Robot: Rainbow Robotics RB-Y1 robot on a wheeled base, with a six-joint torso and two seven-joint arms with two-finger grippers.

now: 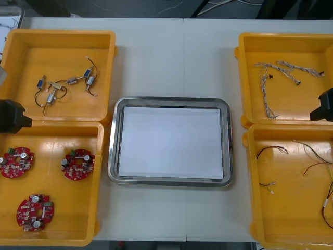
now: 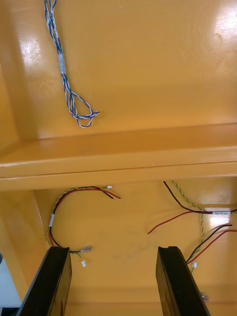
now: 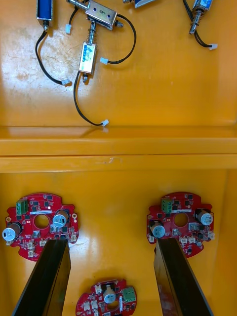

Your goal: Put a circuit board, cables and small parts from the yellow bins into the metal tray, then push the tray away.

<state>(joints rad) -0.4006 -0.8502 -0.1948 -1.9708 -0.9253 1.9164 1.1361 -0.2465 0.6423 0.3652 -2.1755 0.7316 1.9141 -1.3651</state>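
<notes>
Nearest the lens, the black fingers of the left gripper (image 3: 112,242), spread wide and holding nothing, hanging over the yellow bin (image 1: 99,182) at 8 o'clock from the metal tray (image 1: 112,156). In line with the gap between those fingers, one round red circuit board (image 3: 107,298); a second board (image 3: 40,224) at one fingertip, a third board (image 3: 180,222) at the other. Probably the step in hand: taking a board first. Better to choose the middle one, lined up with the gap. Go down straight, close on the flat rim and not on the tall components, then lift well clear of the bin wall before moving toward 2 o'clock, to the white inside of the tray. Beyond the wall, small metal parts (image 3: 88,57) with black leads. Right gripper (image 2: 113,248) also wide and holding nothing, waiting over red and yellow cables (image 2: 79,189) at 4 o'clock from the tray.
</notes>
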